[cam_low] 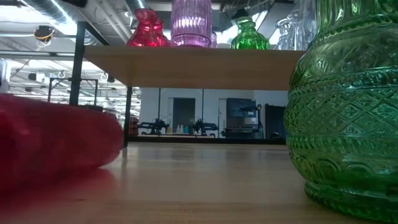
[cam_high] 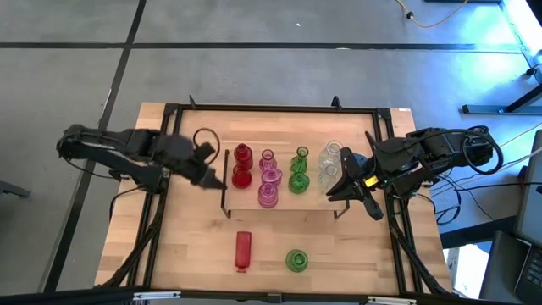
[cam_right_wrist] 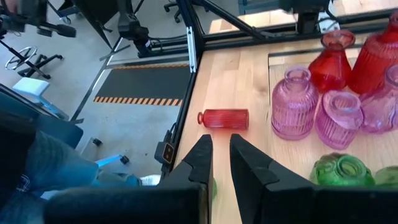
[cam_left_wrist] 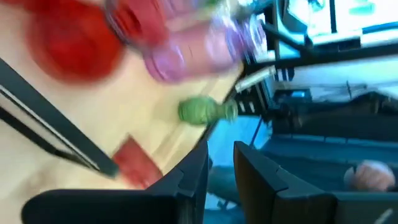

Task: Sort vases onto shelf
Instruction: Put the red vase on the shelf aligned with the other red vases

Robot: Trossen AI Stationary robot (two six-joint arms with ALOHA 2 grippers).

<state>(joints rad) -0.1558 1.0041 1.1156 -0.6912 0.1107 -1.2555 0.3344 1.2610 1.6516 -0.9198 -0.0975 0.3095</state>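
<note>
High view. The shelf [cam_high: 284, 202] stands on the wooden table [cam_high: 186, 246] and carries four short rows of vases: two red vases [cam_high: 242, 166] at its left, three pink vases [cam_high: 269, 180], two green vases [cam_high: 299, 172], and clear vases [cam_high: 330, 161] at its right. A red bottle vase [cam_high: 243, 251] lies on its side on the table in front of the shelf; a round green vase [cam_high: 296, 260] stands upright near it. No contents can be made out in any vase. The left gripper [cam_high: 213, 179] sits at the shelf's left end and the right gripper [cam_high: 373, 206] at its right end; neither holds a vase.

Low view. The round green vase [cam_low: 348, 112] stands close at right, the fallen red one [cam_low: 56, 140] at left; red, pink, green and clear vases stand on the shelf above.

Left wrist view. The fingers [cam_left_wrist: 189, 180] stand narrowly apart, gap empty.

Right wrist view. The fingers [cam_right_wrist: 202, 158] are nearly closed, empty; the red bottle vase [cam_right_wrist: 224, 119] lies beyond them.
</note>
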